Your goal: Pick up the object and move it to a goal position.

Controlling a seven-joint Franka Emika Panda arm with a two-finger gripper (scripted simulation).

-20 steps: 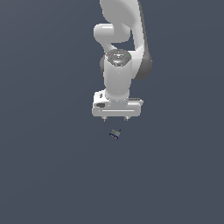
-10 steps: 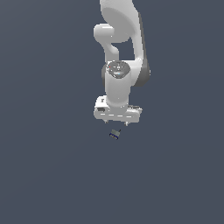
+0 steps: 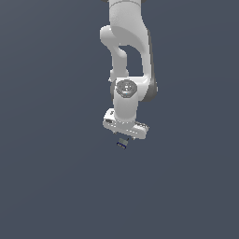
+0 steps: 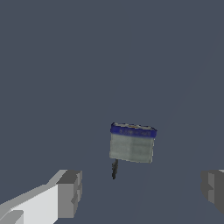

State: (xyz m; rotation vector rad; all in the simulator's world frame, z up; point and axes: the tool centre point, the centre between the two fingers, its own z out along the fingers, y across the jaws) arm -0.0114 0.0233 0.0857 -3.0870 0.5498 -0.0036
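Note:
The object (image 3: 123,143) is a tiny grey-green block with a dark blue rim, lying on the dark grey floor just below the white arm's hand in the exterior view. In the wrist view the object (image 4: 131,142) shows its blue rim along one edge and sits between and beyond the two grey fingertips (image 4: 70,193). My gripper (image 3: 125,136) hovers right over it, open, with nothing between the fingers. Whether a finger touches the block I cannot tell.
The flat dark grey floor (image 3: 56,177) stretches all around. The white arm (image 3: 127,56) rises behind the gripper toward the top of the exterior view.
The hand has dropped lower and turned slightly, closing in on the object. The object has stayed in place.

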